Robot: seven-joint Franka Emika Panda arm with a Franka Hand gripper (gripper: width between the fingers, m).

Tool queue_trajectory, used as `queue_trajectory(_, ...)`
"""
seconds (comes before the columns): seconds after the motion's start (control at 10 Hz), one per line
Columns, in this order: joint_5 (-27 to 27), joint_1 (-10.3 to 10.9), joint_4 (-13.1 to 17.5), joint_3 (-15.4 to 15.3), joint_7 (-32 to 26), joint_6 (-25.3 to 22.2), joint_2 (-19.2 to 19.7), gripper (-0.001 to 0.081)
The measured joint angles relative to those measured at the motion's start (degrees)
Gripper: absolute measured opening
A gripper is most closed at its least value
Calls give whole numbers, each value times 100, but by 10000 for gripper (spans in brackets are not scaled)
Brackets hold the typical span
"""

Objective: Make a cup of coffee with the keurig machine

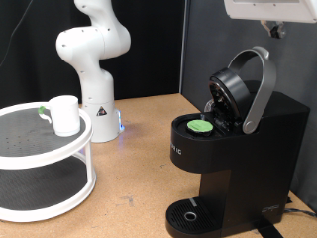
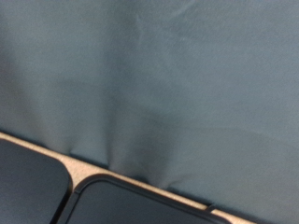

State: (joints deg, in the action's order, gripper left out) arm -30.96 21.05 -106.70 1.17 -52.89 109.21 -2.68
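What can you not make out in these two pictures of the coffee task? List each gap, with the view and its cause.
- End effector: exterior view, cut off by the top edge; upper part unseen.
- Keurig machine: exterior view, front of the base cropped by the lower edge.
- Inside of the cup: exterior view, too small to tell.
- Wrist view: only blue cloth and dark edges; no task items visible but the top of the Keurig machine.

The robot arm is glossy white, built of rounded, bulbous segments that join one another in smooth curves, with soft grey shading along their undersides. Its base widens into a white, cone-like pedestal carrying a small dark marking on its front face, and a faint blue glow shows at the pedestal's lower edge on the exterior view's right. At the exterior view's top right a pale, flat-sided white housing shows, with a small grey fitting hanging beneath it
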Motion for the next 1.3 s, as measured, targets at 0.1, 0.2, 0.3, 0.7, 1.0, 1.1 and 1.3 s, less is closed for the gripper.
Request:
queue_trajectory(0.1, 96, 0, -18, -17, 43, 7, 5, 0)
queue_trajectory(0.2, 182, -4, -42, -19, 51, 35, 5, 0)
queue_trajectory(0.3, 249, -15, -66, -15, 51, 91, 4, 0)
queue_trajectory(0.7, 340, -145, -142, 62, 49, 231, -2, 0)
queue_trajectory(1.0, 367, -203, -170, 121, 44, 229, 2, 0)
queue_trajectory(1.1, 384, -225, -179, 131, 44, 214, 6, 0)
queue_trajectory(1.3, 397, -271, -181, 155, 32, 140, 5, 0)
